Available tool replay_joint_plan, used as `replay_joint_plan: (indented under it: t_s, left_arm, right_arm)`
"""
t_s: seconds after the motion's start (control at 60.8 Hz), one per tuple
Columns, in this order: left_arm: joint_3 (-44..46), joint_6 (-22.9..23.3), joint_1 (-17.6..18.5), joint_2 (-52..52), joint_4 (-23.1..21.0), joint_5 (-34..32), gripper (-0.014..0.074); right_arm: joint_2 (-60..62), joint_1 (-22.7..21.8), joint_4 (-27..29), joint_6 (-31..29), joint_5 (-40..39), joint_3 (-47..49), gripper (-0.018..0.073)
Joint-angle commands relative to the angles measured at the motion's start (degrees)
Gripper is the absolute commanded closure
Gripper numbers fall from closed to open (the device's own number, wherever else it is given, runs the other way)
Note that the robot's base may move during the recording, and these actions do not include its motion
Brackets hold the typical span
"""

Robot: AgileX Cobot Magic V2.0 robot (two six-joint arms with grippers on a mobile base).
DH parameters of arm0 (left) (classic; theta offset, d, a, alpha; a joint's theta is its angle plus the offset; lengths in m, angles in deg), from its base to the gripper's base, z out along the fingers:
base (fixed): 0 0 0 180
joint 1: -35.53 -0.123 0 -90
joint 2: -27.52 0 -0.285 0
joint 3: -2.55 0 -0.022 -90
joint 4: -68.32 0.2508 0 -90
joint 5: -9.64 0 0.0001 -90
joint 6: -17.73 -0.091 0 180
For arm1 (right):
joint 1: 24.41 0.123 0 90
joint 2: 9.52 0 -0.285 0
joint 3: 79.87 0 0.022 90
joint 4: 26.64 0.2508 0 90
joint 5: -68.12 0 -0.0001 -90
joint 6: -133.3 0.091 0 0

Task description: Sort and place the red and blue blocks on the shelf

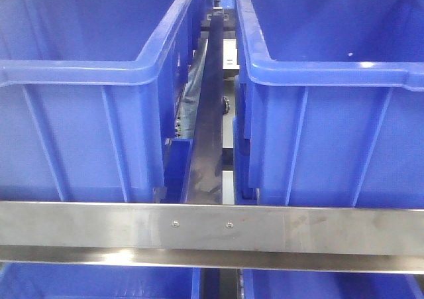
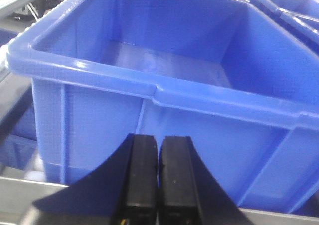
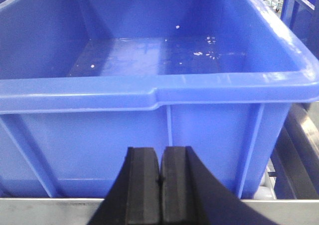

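The steel crossbar (image 1: 212,227) of the shelf is running flat across the front view, carrying 2 small screws (image 1: 175,224) near its middle, and everything else is sitting in relation to it. Behind the crossbar on the left, a large blue bin (image 1: 86,100) is standing upright; a dark divider rail (image 1: 207,113) is running back from the crossbar's middle; on the right, a second blue bin (image 1: 331,100) is standing just beside that rail. Below the crossbar, the rims of 2 more blue bins (image 1: 99,279) are showing. The left gripper (image 2: 158,175) is hovering just in front of a bin wall, its black jaws pressing together and holding nothing. The right gripper (image 3: 160,177) is doing the same above the crossbar's edge, jaws closed and empty. Neither the red nor the blue block is showing in any view.
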Motion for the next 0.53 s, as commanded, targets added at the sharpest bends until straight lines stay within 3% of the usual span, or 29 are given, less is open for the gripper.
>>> replay_joint_plan:
  t_s: [0.0, 0.51]
  left_arm:
    - [-1.2, -0.1, 0.0, 0.8, 3.1, -4.3, 0.0473]
    - [-1.2, -0.1, 0.0, 0.8, 3.1, -4.3, 0.0473]
  right_arm:
    - [1.1, -0.3, -0.3, -0.1, -5.4, 1.1, 0.0511]
    - [1.1, -0.3, -0.3, -0.1, -5.4, 1.1, 0.0511]
